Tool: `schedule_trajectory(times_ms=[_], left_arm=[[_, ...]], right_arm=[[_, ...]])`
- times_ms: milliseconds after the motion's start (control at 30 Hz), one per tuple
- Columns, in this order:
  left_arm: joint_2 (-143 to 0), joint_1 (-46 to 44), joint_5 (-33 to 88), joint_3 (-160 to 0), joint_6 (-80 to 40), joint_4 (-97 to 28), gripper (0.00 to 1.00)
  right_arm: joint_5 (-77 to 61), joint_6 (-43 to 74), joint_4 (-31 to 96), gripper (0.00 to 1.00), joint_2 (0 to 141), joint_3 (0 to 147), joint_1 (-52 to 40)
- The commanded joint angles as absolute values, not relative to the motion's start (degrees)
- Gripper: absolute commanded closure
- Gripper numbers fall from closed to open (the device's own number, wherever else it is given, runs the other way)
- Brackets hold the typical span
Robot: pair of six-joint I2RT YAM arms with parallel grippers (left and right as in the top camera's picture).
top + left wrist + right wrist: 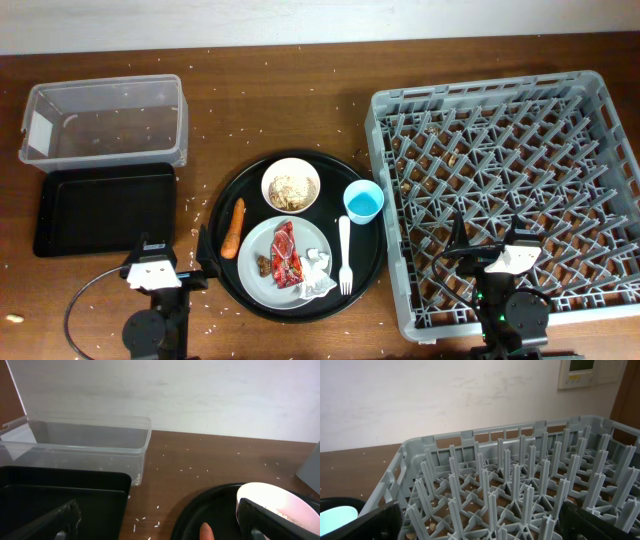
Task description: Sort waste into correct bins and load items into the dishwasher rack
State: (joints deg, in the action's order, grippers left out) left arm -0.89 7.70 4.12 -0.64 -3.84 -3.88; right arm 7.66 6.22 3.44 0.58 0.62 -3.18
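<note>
On a round black tray (pixel 368 262) lie a grey plate (pixel 262 285), a white bowl (pixel 291 186) of pale scraps, a blue cup (pixel 363 202), a white fork (pixel 345 255) and an orange carrot (pixel 233 228). The plate carries a red wrapper (pixel 286 252), a white tissue (pixel 318 272) and brown bits (pixel 264 264). The clear tub (pixel 105 120) and black rectangular tray (pixel 105 208) sit at the left, the grey rack (pixel 505 190) at the right. My left gripper (pixel 172 250) (pixel 160 527) is open between black tray and round tray. My right gripper (pixel 487 245) (pixel 485 530) is open over the rack's front pegs.
Rice grains are scattered over the brown table (pixel 270 90). In the left wrist view the carrot tip (pixel 205 531) and bowl (pixel 270 502) show at the lower right. In the right wrist view the cup (pixel 337 515) shows left of the rack wall (pixel 395 475).
</note>
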Motion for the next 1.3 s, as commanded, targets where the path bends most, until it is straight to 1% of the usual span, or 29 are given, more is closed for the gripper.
schedule_trajectory(times_ms=[0,500,600,1000,1100,1233,1267], left_arm=[[-0.40,8.05,4.95,-0.51,-2.72,-4.21,0.01],[-0.40,8.05,4.95,-0.51,-2.72,-4.21,0.01],[-0.40,8.05,0.64,-0.51,-0.58,-4.75,0.01],[-0.40,8.05,1.72,-0.54,-0.58,-3.86,0.01],[-0.40,8.05,8.43,-0.54,-0.58,1.54,0.01],[-0.40,8.05,6.50,-0.54,-0.32,3.03,0.01],[-0.40,8.05,6.44,-0.54,-0.34,5.76,0.01]], right_arm=[[7.99,6.44,3.90,0.02,0.36,0.32,-2.96],[8.03,6.44,3.66,0.02,0.36,0.32,-2.96],[7.99,6.44,3.68,0.02,0.36,0.32,-2.96],[6.57,6.44,3.62,0.02,0.36,0.32,-2.96],[3.36,6.42,3.57,0.02,0.36,0.32,-2.96],[-2.00,6.42,-1.32,0.02,0.36,1.28,-2.96],[-1.96,6.37,-2.11,0.01,0.36,2.59,-2.96]])
